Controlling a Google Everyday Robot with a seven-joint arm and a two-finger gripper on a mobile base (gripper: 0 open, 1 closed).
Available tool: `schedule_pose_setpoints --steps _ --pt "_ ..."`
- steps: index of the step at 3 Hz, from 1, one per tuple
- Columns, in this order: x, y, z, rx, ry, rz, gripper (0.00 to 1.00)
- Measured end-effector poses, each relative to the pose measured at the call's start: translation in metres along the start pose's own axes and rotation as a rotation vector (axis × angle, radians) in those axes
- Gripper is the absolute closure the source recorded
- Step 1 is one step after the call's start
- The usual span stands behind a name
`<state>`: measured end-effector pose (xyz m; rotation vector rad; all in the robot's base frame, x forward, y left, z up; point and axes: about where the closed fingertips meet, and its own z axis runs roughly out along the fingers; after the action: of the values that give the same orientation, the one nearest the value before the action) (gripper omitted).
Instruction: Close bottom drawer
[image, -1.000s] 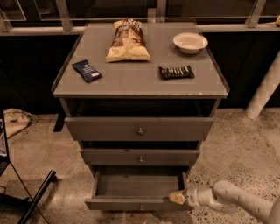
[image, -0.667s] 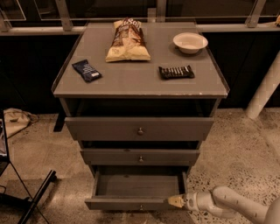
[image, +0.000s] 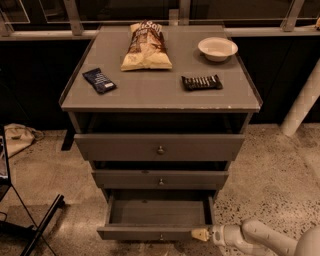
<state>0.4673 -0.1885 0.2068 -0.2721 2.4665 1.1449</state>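
well, under the tabletop (image: 150, 92) front edge the bottom drawer (image: 157, 212) stands pulled out, open floor (image: 265, 170) at right; my hand (image: 200, 234) sits at its panel's right end, spread i cannot tell.

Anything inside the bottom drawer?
Bottom drawer is open; visible floor looks bare. Strip behind its front panel is hidden. Pincer sits at its front right corner.

Floor (image: 272, 165): speckled terrazzo, pale, dim warm light. Grey three-drawer cabinet (image: 160, 97) at centre, back to dark wall (image: 30, 85). Pale metal rail (image: 45, 34) with upright posts runs along top, dark glazing behind. White slanted post (image: 303, 106) at right. Beige cloth bundle (image: 17, 138) on floor at left; black stand leg (image: 44, 220) lower left. Gripper (image: 200, 234) low over floor, bottom right.
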Motion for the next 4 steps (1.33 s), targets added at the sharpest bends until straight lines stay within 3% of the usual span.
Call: schedule_pose_setpoints --steps 4 --pt "0.012 -0.030 0.017 0.044 0.048 0.059 1.00"
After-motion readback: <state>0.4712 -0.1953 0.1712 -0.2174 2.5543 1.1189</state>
